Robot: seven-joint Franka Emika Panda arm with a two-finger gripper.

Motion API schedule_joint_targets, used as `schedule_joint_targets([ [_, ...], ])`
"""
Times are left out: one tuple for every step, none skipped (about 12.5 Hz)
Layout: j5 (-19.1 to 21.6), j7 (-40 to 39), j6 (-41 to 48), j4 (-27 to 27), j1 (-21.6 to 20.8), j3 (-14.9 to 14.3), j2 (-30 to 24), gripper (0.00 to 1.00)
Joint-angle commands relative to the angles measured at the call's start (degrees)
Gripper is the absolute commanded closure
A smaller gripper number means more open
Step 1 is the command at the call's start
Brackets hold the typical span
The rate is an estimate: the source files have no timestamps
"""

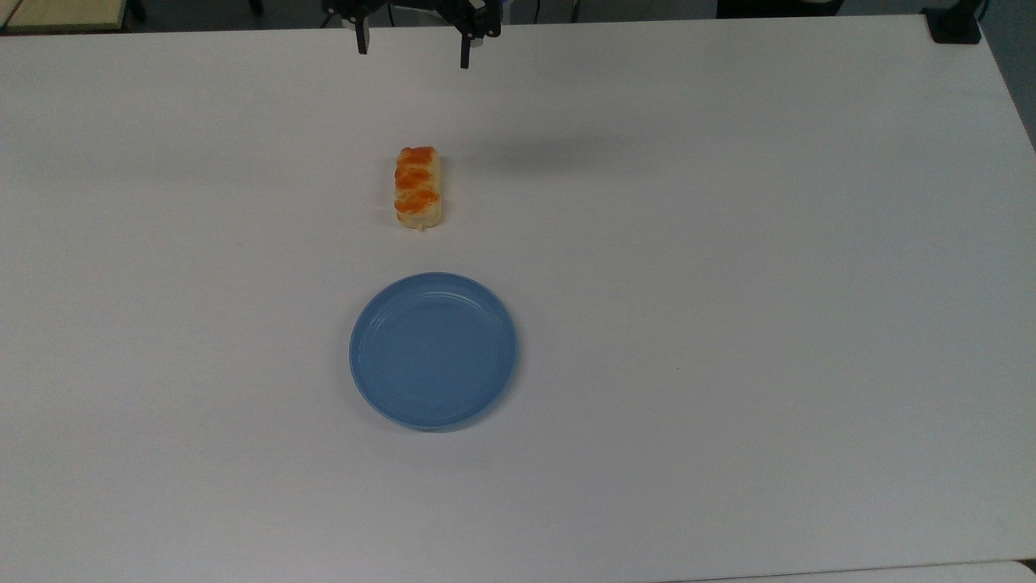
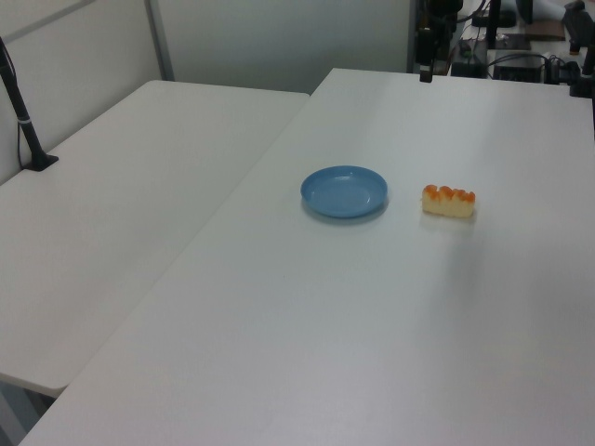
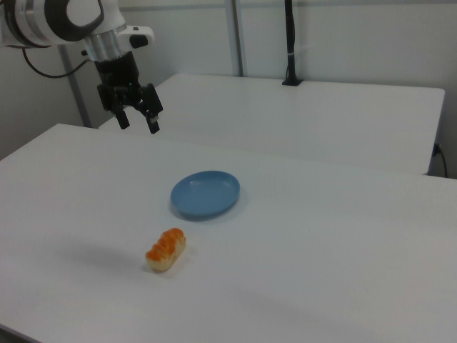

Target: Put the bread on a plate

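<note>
Plate [image 1: 433, 350] — blue, bare, flat on white table [image 1: 728, 324], nearest in the top view. Bread [image 1: 418, 188] — just beyond, on table, apart from plate. Gripper [image 1: 413, 47] — farthest, raised, pointing down, fingers spread wide, holding nothing.

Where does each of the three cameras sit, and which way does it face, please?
Top view: high above, facing the arm, looking down on the table; gripper at its top edge.
Left view: raised beside the table, looking across plate and bread.
Right view: opposite side; arm, open gripper upper left.
All share bread and plate.
</note>
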State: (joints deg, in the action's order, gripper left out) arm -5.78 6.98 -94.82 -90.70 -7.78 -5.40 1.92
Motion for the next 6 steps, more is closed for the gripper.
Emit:
schedule_joint_targets([
  [0.3,-1.2,8.8,4.4,-0.7,-1.0,-0.7,0.00],
  [0.3,-1.2,8.9,4.4,-0.5,-0.8,-0.7,0.00],
  [0.3,-1.2,8.9,4.4,-0.4,-0.5,-0.8,0.00],
  [0.3,-1.2,8.8,4.4,-0.4,-0.5,-0.8,0.00],
  [0.4,-1.3,8.6,4.2,-0.3,-0.5,-0.9,0.00],
  [0.4,-1.3,8.4,4.1,-0.3,-0.4,-1.0,0.00],
])
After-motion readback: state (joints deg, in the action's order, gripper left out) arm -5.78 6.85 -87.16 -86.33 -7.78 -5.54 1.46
